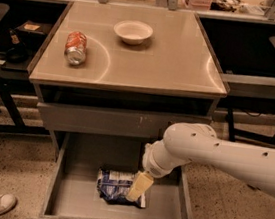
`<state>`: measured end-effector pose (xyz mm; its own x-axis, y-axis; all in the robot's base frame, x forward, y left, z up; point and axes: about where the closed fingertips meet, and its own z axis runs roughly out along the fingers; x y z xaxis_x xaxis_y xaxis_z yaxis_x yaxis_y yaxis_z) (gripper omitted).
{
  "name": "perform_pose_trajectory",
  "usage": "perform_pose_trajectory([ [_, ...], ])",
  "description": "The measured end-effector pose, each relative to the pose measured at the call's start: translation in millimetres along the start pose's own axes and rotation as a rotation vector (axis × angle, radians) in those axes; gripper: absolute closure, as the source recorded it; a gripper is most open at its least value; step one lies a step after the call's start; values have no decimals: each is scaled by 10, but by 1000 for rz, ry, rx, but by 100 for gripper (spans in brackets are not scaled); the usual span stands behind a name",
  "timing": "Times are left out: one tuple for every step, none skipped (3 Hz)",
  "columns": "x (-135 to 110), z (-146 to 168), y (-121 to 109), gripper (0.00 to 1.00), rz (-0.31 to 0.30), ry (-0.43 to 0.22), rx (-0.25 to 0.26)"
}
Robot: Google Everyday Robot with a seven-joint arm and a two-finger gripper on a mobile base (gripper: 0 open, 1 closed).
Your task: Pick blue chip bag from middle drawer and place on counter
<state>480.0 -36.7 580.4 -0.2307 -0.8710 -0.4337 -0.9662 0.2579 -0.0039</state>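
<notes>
Down on the grey floor of the open middle drawer [66,193] lies the crumpled blue chip bag [113,185], the white arm's claw [135,194] at its right end, open or closed I cannot tell, below the tan table [148,62] bearing a soda can [76,48] and bowl [132,31].

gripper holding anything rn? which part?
Cannot tell. The gripper is down in the middle drawer, over the right end of the blue chip bag, which lies on the drawer base.
</notes>
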Motion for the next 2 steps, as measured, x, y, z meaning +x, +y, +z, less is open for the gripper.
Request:
perform_pose_trajectory([
  [28,139,54,0,8,-9,-11],
  [134,452,121,0,34,-43,-9],
])
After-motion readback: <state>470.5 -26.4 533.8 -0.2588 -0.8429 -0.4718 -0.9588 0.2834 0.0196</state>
